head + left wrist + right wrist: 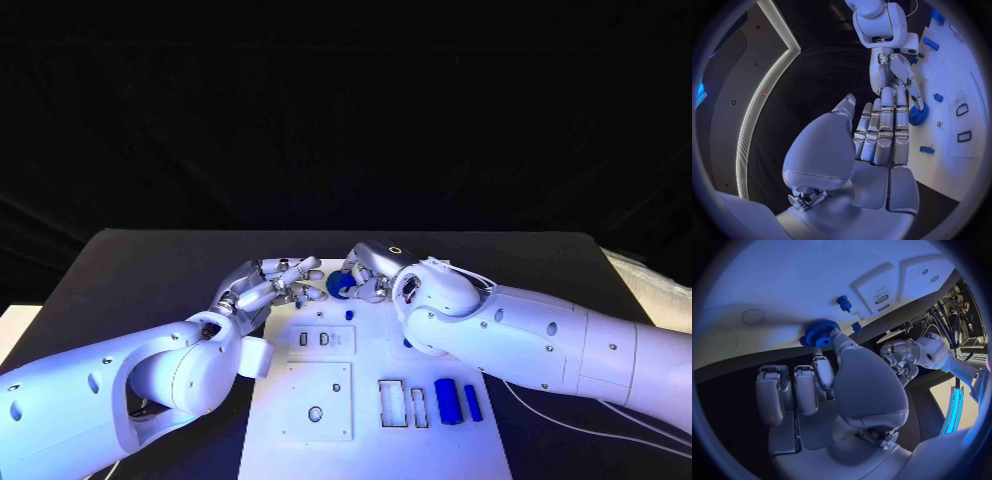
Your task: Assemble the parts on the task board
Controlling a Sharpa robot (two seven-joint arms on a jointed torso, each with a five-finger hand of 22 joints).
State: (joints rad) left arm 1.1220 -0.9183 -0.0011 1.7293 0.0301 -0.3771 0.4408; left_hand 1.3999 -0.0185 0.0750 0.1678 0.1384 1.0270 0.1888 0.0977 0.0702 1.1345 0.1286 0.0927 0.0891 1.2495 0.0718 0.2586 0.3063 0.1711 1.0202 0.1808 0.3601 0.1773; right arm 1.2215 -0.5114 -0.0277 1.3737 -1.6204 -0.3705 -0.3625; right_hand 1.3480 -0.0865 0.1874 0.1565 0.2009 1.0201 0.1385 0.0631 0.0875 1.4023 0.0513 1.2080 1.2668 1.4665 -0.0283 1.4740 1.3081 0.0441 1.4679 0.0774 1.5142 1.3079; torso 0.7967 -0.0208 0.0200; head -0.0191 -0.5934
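My right hand (pixel 826 385) pinches the blue gear (pixel 821 333) at the far end of the board (pixel 320 395); it looks light, stiff, toothed, best gripped by its rim, while my left hand (pixel 271 285) hovers open-fingered beside it.

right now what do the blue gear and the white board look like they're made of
Blue gear: looks like matte plastic, possibly printed; uniform saturated blue, crisp teeth, no metallic shine. The right hand pinches it.
Task board: looks like rigid white plastic or painted sheet; flat, matte, with clean-cut slots. The pictures cannot settle which.
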